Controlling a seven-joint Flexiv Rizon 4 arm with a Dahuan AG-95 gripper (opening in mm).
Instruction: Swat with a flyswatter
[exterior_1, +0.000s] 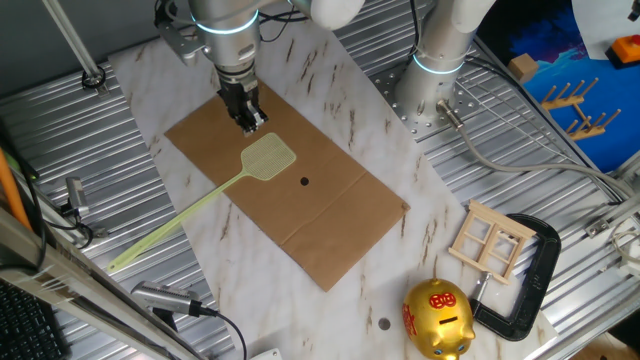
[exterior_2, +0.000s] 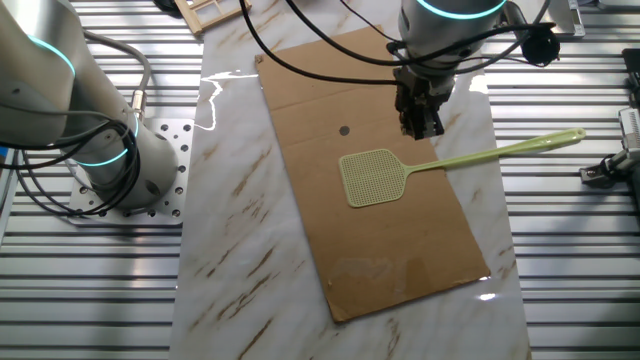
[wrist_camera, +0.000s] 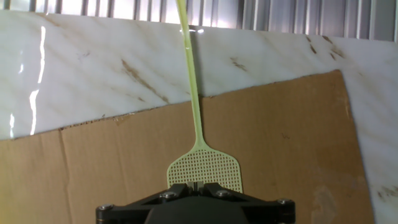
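Observation:
The pale yellow-green flyswatter lies flat on the brown sheet. Its mesh head is on the sheet and its long handle runs off over the marble to the table's edge. It also shows in the other fixed view and in the hand view. My gripper hangs well above the sheet, beside the far edge of the head. In the other fixed view the gripper is above the handle's neck. In the hand view the gripper has its fingers together with nothing between them. A small dark spot marks the sheet.
A golden piggy bank, a black C-clamp and a small wooden frame lie at the near right. A second arm's base stands behind the sheet. Ribbed metal surrounds the marble slab.

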